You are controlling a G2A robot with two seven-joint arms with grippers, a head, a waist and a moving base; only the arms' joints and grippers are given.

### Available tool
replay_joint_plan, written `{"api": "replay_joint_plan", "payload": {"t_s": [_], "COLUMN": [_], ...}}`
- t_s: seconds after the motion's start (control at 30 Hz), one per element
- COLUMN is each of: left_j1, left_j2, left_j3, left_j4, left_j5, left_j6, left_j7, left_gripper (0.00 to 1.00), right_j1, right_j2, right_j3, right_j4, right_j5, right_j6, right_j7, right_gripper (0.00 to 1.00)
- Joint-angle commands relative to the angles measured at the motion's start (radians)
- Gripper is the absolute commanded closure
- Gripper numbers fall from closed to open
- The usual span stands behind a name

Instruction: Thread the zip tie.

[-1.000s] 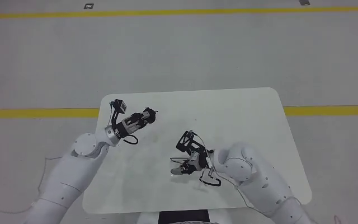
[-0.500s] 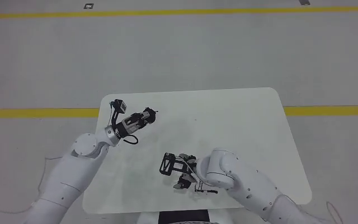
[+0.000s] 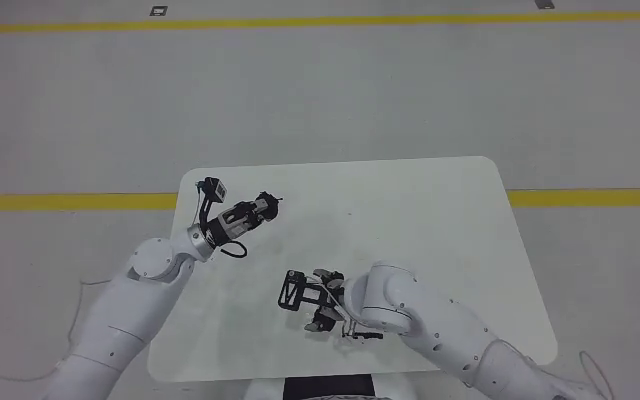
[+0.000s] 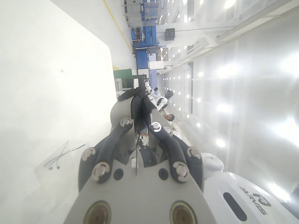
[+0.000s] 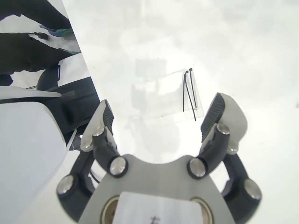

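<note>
Right wrist view: bagged zip ties (image 5: 190, 94)

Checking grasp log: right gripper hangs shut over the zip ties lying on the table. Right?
Not shut. The right gripper hangs open over the zip ties lying on the table, its fingers spread wide, as the right wrist view shows.

Legible text and signs. Two small dark tags on the floor, one (image 3: 158, 11) and another (image 3: 543, 5), both beyond the far yellow line (image 3: 320, 21); their content is too small to tell. A maker's logo with lettering (image 4: 254, 199) stands on a white arm casing. A small dark mark (image 5: 154, 219) sits on the base plate of the right gripper (image 5: 161, 106), too small to read.
</note>
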Motion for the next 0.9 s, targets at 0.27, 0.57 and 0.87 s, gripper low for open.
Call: {"api": "replay_joint_plan", "payload": {"t_s": [0.27, 0.57, 0.87], "left_j1": [0.0, 0.0, 0.0], "left_j2": [0.0, 0.0, 0.0], "left_j3": [0.0, 0.0, 0.0], "left_j4": [0.0, 0.0, 0.0], "left_j5": [0.0, 0.0, 0.0], "left_j6": [0.0, 0.0, 0.0], "left_j7": [0.0, 0.0, 0.0], "left_gripper": [1.0, 1.0, 1.0], "right_j1": [-0.009, 0.029, 0.051], "right_j2": [0.001, -0.014, -0.029], "right_j3": [-0.002, -0.04, -0.068], "right_j4": [0.013, 0.068, 0.095], "right_j5": [-0.013, -0.047, -0.105], "right_j6": [-0.003, 0.005, 0.052], "right_j7": [-0.024, 0.004, 0.025], "right_gripper": [0.0, 0.04, 0.81]}}
